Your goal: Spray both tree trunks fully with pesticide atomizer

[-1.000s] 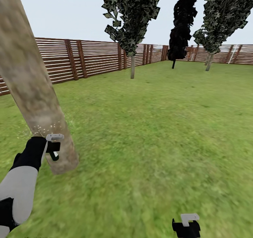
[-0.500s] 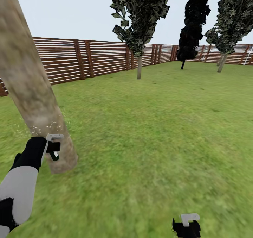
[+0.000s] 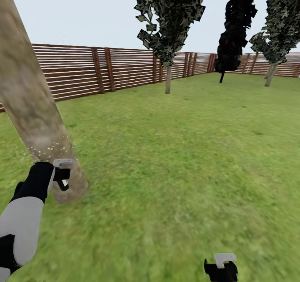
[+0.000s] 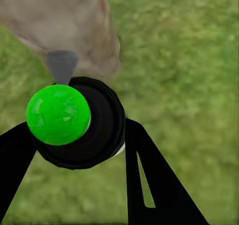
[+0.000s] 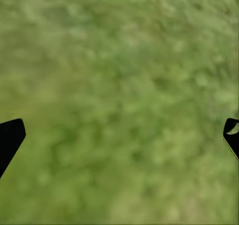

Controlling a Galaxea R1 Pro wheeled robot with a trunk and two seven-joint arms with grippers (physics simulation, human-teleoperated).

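A thick mottled grey-brown tree trunk [image 3: 33, 102] leans across the left of the head view, and its base [image 4: 64, 20] is also in the left wrist view. My left gripper [image 3: 61, 174] is shut on the pesticide atomizer [image 3: 63, 174], held right against the lower trunk. In the left wrist view the atomizer [image 4: 99, 130] is a black round body with a green cap, clamped in the left gripper [image 4: 74, 135]. Its grey nozzle [image 4: 62, 65] points at the bark. Pale specks [image 3: 50, 148] dot the trunk just above the nozzle. My right gripper [image 3: 221, 266] hangs low over grass, open and holding nothing [image 5: 119, 135].
Green lawn [image 3: 187, 157] stretches ahead and to the right. A brown slatted fence [image 3: 83, 71] rings the far side. Three dark columnar thin-stemmed trees [image 3: 168, 31] stand near the fence at the back.
The whole view has swung slightly left, so the fence and far trees sit further right in the picture. Both arms hold the same pose, and the atomizer stays at the trunk.
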